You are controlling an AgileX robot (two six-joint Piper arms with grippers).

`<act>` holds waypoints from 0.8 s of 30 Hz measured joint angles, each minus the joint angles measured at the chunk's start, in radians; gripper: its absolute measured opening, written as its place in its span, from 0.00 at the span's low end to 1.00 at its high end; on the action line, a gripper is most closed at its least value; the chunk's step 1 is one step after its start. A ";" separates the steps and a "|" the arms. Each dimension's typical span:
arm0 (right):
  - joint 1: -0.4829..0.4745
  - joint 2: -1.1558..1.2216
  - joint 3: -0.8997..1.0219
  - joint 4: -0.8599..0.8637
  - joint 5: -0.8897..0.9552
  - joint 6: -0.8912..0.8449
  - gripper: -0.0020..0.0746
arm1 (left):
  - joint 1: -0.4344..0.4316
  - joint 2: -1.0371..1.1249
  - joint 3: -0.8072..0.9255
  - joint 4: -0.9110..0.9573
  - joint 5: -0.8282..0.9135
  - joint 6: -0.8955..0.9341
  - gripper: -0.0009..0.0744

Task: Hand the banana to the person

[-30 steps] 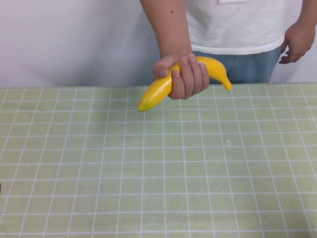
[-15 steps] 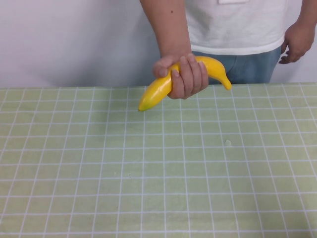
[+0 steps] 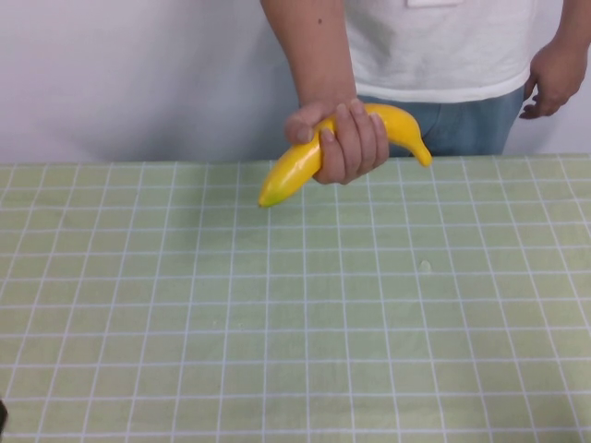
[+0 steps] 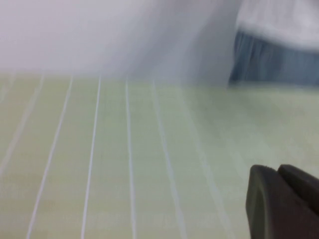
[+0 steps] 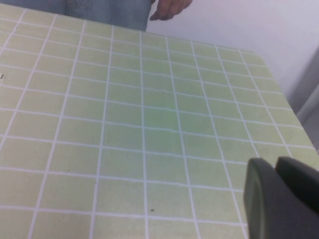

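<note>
The person [image 3: 434,46] stands behind the far edge of the table in a white T-shirt and blue jeans. One bare hand [image 3: 346,138] grips the yellow banana [image 3: 291,171] around its middle and holds it just above the far edge. The other hand hangs at the person's side [image 3: 552,78]. My left gripper [image 4: 276,169] is shut and empty, low over the cloth near the table's front left. My right gripper [image 5: 275,162] is shut and empty over the right side of the table. Neither gripper is near the banana.
A green cloth with a white grid [image 3: 295,305] covers the table. A small pale speck [image 3: 425,266] lies right of the middle. The cloth's far right corner shows in the right wrist view [image 5: 249,55]. A white wall is behind the person.
The hand with the banana has stayed almost still. A dark sliver at the left edge of the high view has shifted down to the bottom corner.
</note>
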 joint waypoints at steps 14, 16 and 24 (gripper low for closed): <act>0.000 0.000 0.000 0.000 0.000 0.000 0.01 | 0.000 -0.002 0.000 0.000 0.061 0.008 0.01; 0.000 0.000 0.000 0.000 0.000 0.000 0.01 | 0.000 -0.002 0.000 0.000 0.061 0.008 0.01; 0.000 0.000 0.000 0.000 0.002 0.000 0.01 | 0.000 -0.002 0.000 0.000 0.061 0.008 0.01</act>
